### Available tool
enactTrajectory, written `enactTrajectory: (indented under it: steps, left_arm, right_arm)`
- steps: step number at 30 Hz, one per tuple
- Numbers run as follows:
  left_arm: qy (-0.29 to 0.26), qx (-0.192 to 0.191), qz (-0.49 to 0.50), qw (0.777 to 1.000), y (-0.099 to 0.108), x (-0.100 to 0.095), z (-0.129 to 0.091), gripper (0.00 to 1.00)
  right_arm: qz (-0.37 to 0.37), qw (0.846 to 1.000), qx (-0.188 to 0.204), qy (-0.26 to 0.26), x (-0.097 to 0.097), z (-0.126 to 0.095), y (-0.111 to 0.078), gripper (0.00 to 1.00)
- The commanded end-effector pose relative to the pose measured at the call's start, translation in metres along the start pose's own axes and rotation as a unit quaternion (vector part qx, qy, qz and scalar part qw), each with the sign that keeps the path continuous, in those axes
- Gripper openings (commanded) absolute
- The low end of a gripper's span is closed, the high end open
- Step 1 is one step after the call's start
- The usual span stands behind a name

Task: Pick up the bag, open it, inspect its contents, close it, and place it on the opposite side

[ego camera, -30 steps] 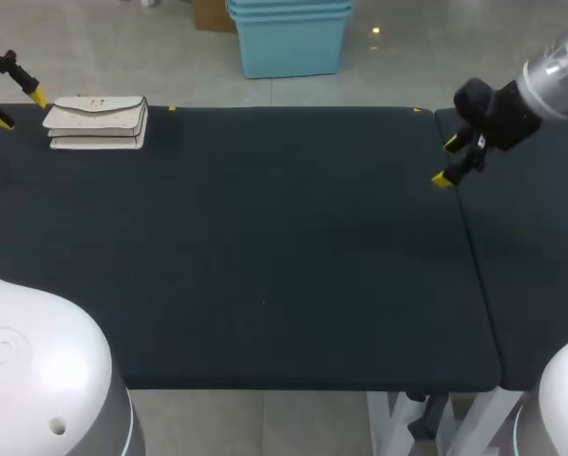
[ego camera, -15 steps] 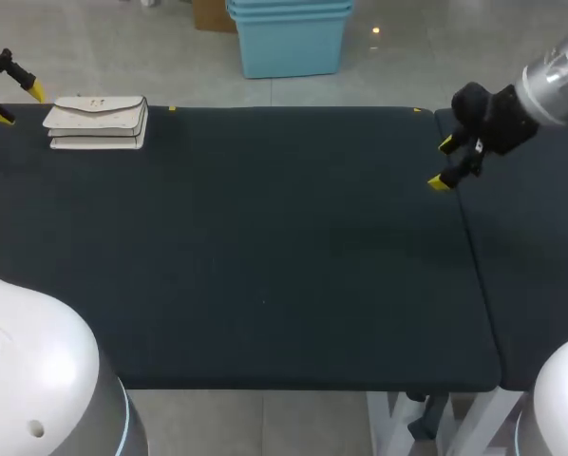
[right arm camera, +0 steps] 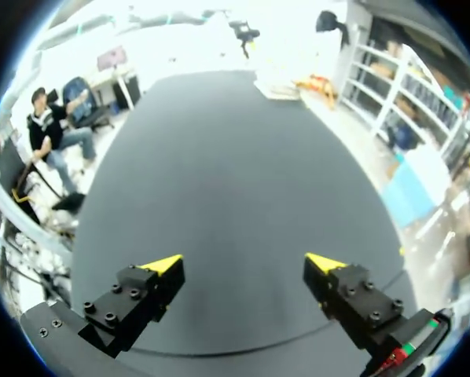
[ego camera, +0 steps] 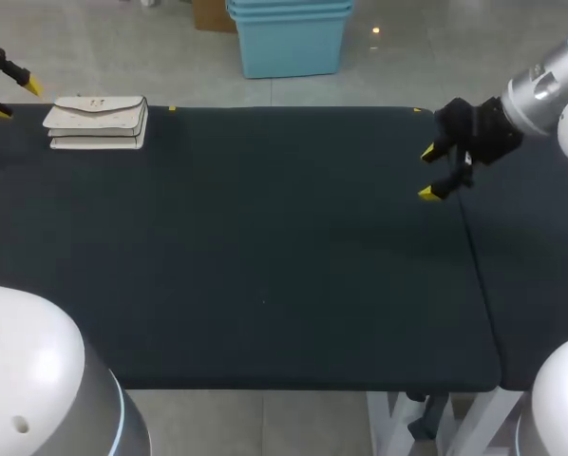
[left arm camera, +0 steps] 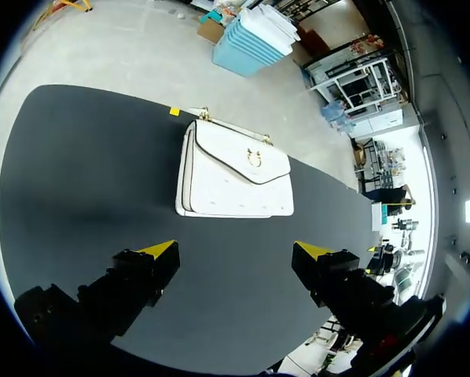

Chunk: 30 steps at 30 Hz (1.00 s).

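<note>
The bag [ego camera: 97, 122], a pale flap handbag, is located at the far left corner of the table [ego camera: 265, 266], where it appears to lie flat with the flap side up. The flap is seen fastened down over a small gold clasp [left arm camera: 254, 158], so the compartment is closed and its contents cannot be determined. Nothing is in contact with the bag.

The left gripper [left arm camera: 236, 251] is positioned just left of the bag, with its fingers spread and nothing held between them. The bag lies ahead of the fingers, near their midline. This alignment is judged to suit a pickup from the left end, the first step of the task, which is not yet done.

The right gripper [ego camera: 427, 173] is held over bare table at the far right, well apart from the bag. Its fingers are likewise spread and empty. This station is judged to serve the later opening of the flap and placement on the right side.
</note>
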<state>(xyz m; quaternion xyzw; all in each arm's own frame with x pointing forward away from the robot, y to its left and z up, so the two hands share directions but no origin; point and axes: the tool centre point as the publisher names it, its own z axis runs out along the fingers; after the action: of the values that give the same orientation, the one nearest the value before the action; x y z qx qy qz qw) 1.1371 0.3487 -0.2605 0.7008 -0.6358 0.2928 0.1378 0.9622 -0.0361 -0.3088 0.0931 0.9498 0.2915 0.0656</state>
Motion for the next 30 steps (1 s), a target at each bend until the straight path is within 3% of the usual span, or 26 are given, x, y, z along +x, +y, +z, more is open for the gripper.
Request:
enactTrajectory:
  steps: [1,12,20,30]
  left_arm:
    - [0.077,-0.184,-0.002,0.980,-0.015,-0.011,0.003,1.00]
    - [0.110,-0.202,-0.008,0.973,-0.031,-0.026,0.016,1.00]
    - [0.142,-0.225,-0.030,0.963,-0.046,-0.040,0.038,1.00]
    - [0.169,-0.240,-0.053,0.954,-0.059,-0.049,0.061,0.73]
  right_arm:
    - [0.000,1.000,0.007,0.003,-0.007,0.006,0.006,1.00]
    - [0.000,1.000,-0.001,0.013,-0.012,0.009,0.004,1.00]
    - [0.000,1.000,-0.001,0.013,-0.012,0.009,0.004,1.00]
    - [0.000,1.000,-0.001,0.013,-0.012,0.009,0.004,1.00]
